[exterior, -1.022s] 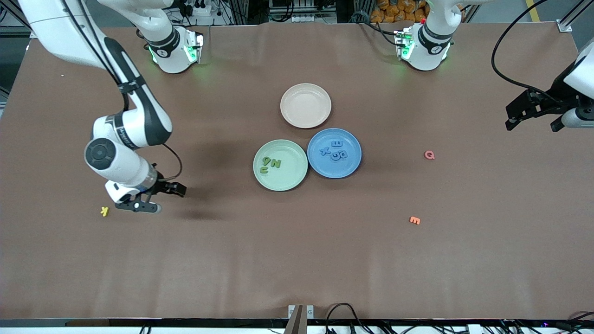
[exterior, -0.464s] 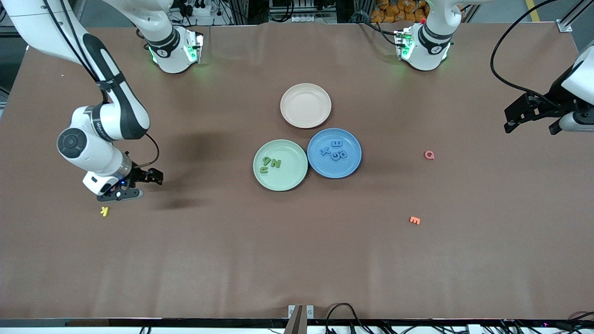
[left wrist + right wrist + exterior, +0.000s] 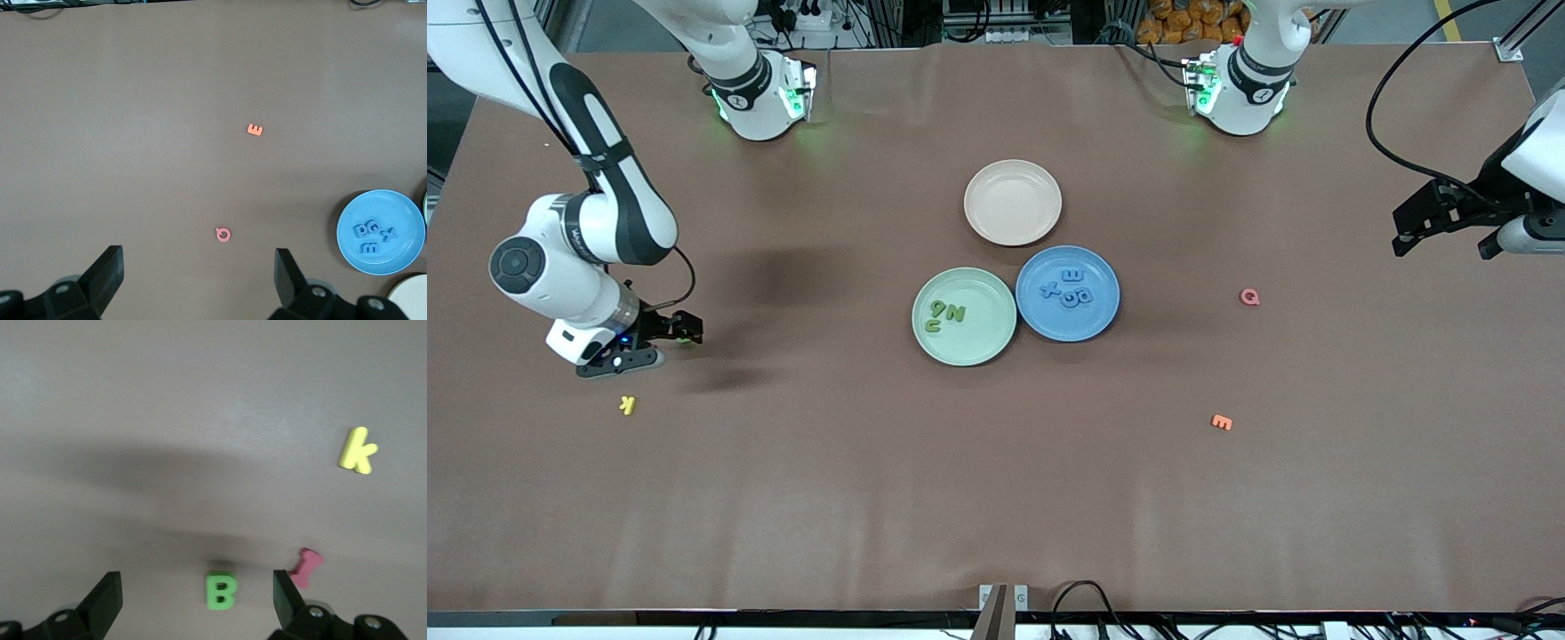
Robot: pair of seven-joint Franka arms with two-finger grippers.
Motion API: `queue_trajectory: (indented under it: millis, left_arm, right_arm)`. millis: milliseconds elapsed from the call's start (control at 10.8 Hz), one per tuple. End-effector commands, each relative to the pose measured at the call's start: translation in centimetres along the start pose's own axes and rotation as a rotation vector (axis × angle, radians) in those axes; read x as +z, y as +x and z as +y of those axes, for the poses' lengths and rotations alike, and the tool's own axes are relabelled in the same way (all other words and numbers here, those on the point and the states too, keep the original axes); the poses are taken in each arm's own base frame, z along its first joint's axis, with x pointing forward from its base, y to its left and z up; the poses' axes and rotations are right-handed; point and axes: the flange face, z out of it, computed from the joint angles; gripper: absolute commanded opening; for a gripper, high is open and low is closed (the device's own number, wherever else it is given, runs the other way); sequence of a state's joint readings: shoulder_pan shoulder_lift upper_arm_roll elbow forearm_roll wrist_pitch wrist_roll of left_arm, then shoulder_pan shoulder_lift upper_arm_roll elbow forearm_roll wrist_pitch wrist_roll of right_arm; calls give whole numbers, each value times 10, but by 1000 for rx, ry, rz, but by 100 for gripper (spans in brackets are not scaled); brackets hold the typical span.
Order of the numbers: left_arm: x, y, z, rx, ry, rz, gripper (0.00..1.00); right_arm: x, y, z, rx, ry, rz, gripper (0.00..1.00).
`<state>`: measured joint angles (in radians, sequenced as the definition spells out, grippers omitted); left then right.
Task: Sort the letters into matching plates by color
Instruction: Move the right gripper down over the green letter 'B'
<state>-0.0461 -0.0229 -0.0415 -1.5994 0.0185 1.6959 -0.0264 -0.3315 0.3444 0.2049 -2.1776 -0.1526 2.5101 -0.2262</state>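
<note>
Brown matting covers the whole table, with three plates clustered mid-table: a beige-pink plate at twelve o'clock of the group, the mint green plate and the blue plate touching rim to rim beneath it. Three green letters lie in the green plate, and four blue letters lie in the blue one, so one green piece seems left to fetch.

That piece, a green B, shows in the right wrist view, flat on the mat, roughly centred between the right gripper's spread, empty fingers; a pink letter lies just beside it, near one finger, and a yellow K sits at six o'clock of the gripper in the front view. The right arm is plainly the nearer one; I'd guess it descends here, minding the pink neighbour.

The left gripper waits over its own end of the table, fingers spread and empty. A red Q and an orange E lie well apart toward that end.
</note>
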Motion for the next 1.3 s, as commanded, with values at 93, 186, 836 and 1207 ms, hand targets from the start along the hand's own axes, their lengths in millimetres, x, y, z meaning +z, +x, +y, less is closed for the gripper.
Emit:
queue_trajectory:
  millis: [93,186,836,1207]
  left_arm:
    - [-5,2,2,0,-16,14,100]
    - [-5,2,2,-3,-23,13,100]
    - [-3,3,1,-11,-39,10,100]
    - [-2,3,0,-13,-42,8,100]
  right_arm:
    - [21,-20,14,-25,-31,26,100]
    - [26,-24,12,-28,-29,28,100]
    - [62,-53,6,-15,-1,29,100]
    - [66,-57,8,-12,0,29,99]
